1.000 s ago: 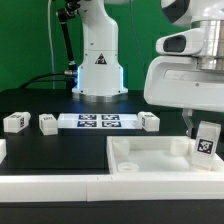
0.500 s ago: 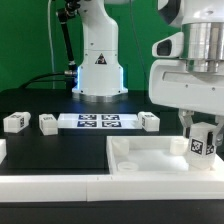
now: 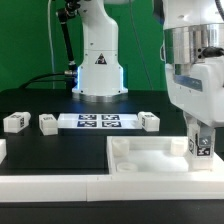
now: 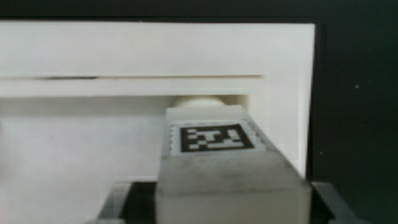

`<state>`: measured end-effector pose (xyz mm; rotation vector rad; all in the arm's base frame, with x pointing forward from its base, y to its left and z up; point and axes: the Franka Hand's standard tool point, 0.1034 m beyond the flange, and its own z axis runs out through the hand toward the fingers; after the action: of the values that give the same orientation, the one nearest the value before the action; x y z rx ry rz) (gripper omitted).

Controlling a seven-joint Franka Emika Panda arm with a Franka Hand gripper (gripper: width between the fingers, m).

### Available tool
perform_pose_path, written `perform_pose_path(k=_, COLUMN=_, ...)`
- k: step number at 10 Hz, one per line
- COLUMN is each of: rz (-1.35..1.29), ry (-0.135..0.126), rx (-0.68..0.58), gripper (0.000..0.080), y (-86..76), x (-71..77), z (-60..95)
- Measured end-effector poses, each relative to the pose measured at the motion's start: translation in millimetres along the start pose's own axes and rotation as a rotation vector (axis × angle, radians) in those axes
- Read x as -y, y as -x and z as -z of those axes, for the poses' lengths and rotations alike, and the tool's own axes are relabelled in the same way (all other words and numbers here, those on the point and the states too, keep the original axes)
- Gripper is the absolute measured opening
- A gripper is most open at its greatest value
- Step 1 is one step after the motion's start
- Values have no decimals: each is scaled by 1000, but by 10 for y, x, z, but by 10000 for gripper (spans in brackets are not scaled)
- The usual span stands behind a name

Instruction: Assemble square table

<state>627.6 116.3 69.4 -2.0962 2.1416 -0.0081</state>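
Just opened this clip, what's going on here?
The gripper is shut on one white tagged leg, holding it upright at the corner of the square panel on the exterior view's right. The leg already touches the panel. Three other legs lie loose on the black table behind, two to the exterior view's left of the marker board and one to its right.

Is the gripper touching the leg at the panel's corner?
Touching. The wrist view shows the leg clamped in the gripper, with no gap at either side.
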Motion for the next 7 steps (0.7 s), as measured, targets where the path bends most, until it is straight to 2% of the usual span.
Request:
perform_pose_path(k=2, rz=43, ry=3, rx=-7, gripper=534, y=7, x=-4, z=-3)
perform_pose_path(k=3, rz=263, ry=6, rx=-42, gripper=534, y=56, x=-6, z=-1)
perform_pose_path(k=4, rz=447, ry=-20, rx=-56, gripper=625, y=78, x=33, z=8)
perform_pose_path(k=5, rz=552, ry=-40, rx=-67, gripper=642, y=68, x=45, z=12)
perform_pose_path(k=7, rz=664, ry=-34, rx=-70, gripper=648, y=76, x=34, z=22)
